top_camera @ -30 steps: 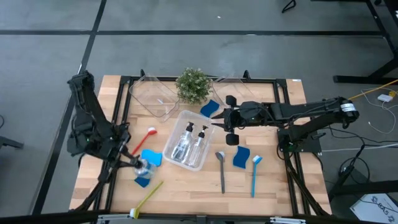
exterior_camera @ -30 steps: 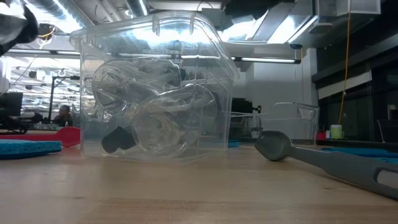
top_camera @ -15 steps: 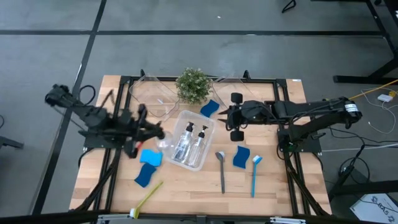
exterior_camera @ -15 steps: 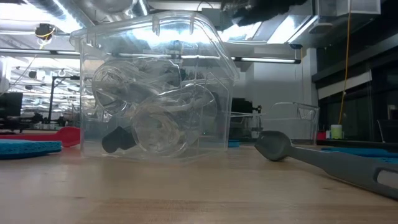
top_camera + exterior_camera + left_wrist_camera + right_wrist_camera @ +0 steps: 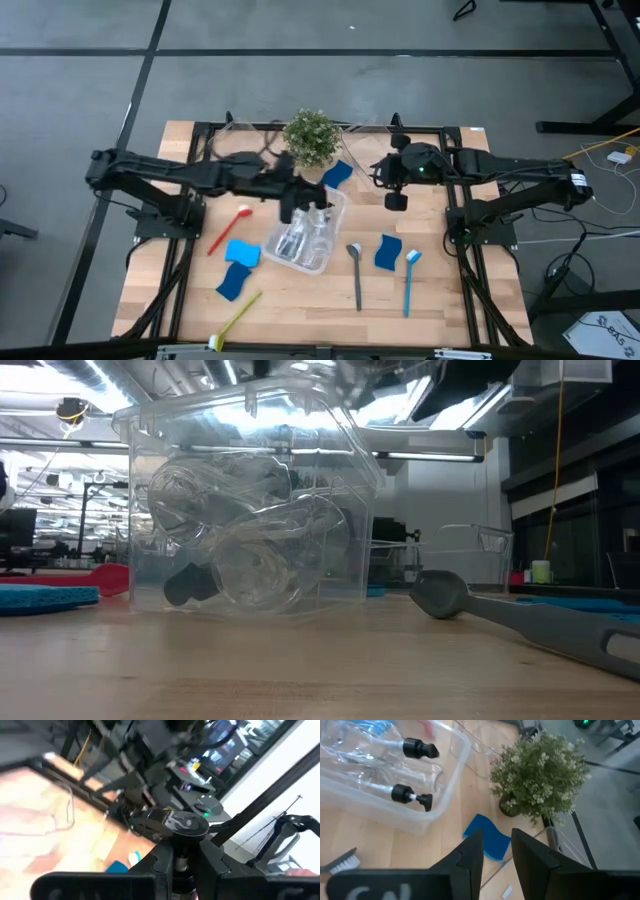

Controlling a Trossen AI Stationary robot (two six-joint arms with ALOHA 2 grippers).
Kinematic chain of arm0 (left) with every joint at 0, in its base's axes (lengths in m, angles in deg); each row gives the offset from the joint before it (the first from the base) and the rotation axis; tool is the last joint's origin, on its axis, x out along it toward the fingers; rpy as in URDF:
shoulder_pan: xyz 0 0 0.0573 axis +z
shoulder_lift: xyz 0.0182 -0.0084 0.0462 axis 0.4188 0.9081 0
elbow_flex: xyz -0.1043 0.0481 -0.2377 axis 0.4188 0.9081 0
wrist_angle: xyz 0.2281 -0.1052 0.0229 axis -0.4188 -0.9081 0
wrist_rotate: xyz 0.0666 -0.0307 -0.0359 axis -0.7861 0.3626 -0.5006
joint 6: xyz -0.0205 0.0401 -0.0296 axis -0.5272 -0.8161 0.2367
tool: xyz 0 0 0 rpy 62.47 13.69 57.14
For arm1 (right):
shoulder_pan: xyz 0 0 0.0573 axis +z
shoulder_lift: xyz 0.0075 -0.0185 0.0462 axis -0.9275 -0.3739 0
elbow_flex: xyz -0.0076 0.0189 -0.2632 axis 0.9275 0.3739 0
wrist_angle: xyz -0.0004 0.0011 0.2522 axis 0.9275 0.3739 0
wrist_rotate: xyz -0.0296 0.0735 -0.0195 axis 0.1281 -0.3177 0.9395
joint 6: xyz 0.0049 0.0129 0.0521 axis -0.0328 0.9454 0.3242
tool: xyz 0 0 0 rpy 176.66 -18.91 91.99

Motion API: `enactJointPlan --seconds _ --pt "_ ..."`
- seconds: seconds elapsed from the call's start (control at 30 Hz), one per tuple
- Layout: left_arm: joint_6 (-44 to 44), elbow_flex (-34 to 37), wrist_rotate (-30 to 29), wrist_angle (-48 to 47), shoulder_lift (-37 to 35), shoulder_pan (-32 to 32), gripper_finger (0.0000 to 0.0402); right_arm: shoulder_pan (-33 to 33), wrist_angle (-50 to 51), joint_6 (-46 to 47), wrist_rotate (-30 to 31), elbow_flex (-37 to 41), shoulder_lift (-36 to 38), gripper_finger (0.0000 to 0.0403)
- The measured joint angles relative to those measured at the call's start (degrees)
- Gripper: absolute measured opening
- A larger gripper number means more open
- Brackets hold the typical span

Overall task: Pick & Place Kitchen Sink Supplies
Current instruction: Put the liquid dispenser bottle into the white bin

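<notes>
My left gripper (image 5: 298, 205) reaches in from the table's left and hangs over the clear bin (image 5: 280, 258) at the middle. It is shut on a clear pump bottle with a black top (image 5: 182, 826). Two more pump bottles (image 5: 395, 770) lie in that bin. My right gripper (image 5: 393, 188) hovers open above the table, right of a blue sponge (image 5: 487, 840) that lies flat by the potted plant (image 5: 310, 137). Other blue sponges (image 5: 243, 252) and several brushes, including a red one (image 5: 228, 228) and a grey one (image 5: 356, 272), lie flat on the wood. My left gripper pinches the bottle between its two fingers at the neck (image 5: 181, 866), just under the black pump top. The fingers come nearly level from the table's left. The pump top sticks out past the fingertips; the gripper hides the bottle's body. The bottle is lifted clear, above the bin.
Two empty clear bins (image 5: 245, 158) (image 5: 372, 135) stand at the far edge on either side of the plant. A blue brush (image 5: 410, 280) and a sponge (image 5: 387, 252) lie at the near right, and a yellow-green brush (image 5: 235, 322) at the near left. Black frame rails run along both table sides.
My left gripper has swung from the table's near left toward the right and far side, rolling as it went. It carried the pump bottle, lifted clear, to above the middle bin. My right gripper has drawn a little toward the right and far edge and tipped downward.
</notes>
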Motion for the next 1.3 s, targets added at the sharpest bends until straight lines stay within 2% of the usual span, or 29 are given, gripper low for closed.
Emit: enactJointPlan --seconds 0.17,0.33,0.47,0.6,0.7,0.9,1.3 --pt "2.5 -3.1 3.8 -3.8 4.0 2.5 0.0041 -0.6 1.6 0.1 -0.1 0.0 0.0 0.01" --pt "2.6 -5.9 3.9 -10.9 4.1 3.2 0.003 -0.6 3.5 0.2 -0.1 0.0 0.0 0.01" --pt "3.7 -6.1 6.0 -13.3 4.1 3.1 0.003 -0.6 4.1 0.4 -1.1 0.0 0.0 0.01" --pt "4.1 -6.2 6.0 -20.3 6.3 3.8 0.0031 -0.6 3.5 0.8 -2.8 0.0 0.0 0.01" --pt "4.2 -6.1 5.8 -20.0 8.2 4.3 0.0032 -0.5 2.8 1.3 -2.8 0.0 -0.1 0.01" --pt "2.2 -6.2 10.4 -17.4 9.7 5.1 0.0052 -0.5 2.7 1.9 -2.8 0.0 -0.1 0.01" --pt "-5.6 -6.2 9.6 -17.7 9.7 7.8 0.0119 -0.5 2.8 3.0 -3.1 0.0 -0.1 0.01"
